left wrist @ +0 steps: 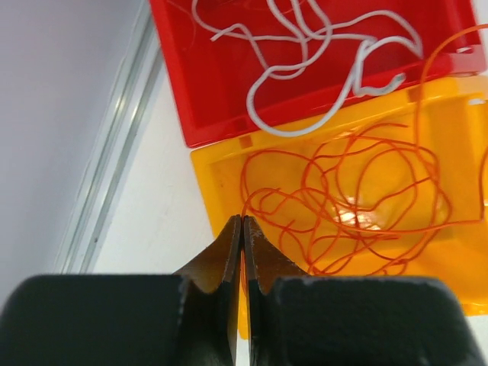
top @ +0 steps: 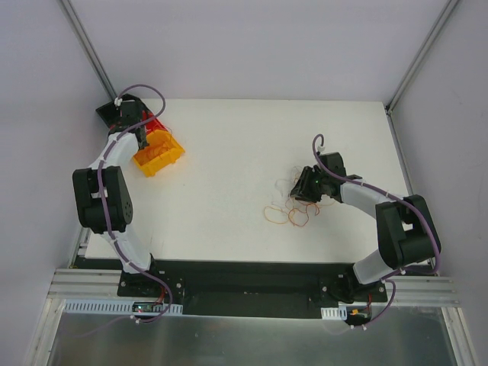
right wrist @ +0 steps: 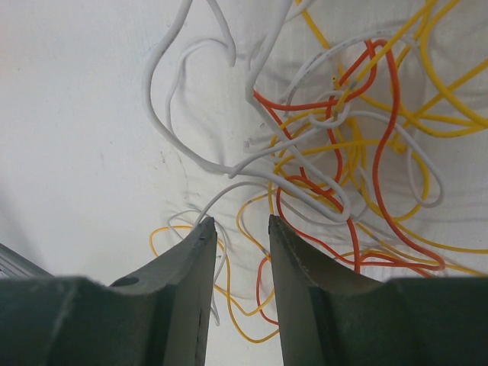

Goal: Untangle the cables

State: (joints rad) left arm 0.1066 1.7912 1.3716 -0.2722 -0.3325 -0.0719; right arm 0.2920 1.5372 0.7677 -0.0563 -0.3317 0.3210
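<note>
– Where are the cables?

– In two places. Most lie as a loose tangle of thin white, yellow and red-orange wires [top: 293, 207] on the white table [top: 229, 145], right of its middle. The others are in two open plastic bins at the far left corner: a looping white wire [left wrist: 305, 76] in the red bin [left wrist: 206, 91], and a heap of hair-thin orange wire [left wrist: 343, 198] in the yellow bin [left wrist: 221, 175], which touches the red one on its near side.

– And the arms?

– The right arm [top: 381, 206] reaches in over the tangle. The right jaws are spread apart, just above the table at the tangle's edge, and a fine white strand [right wrist: 229, 194] runs toward the gap between the tips (it looks free, not gripped). Beyond the tips, the red-orange wire [right wrist: 379, 175] crosses over and under white and yellow loops.

– The left one?

– The left arm [top: 114, 164] stretches to the bins. The left jaws are pressed together, with their tips over the left end of the yellow bin. One orange strand runs right up to the tips; I cannot tell whether it is caught between them.
</note>
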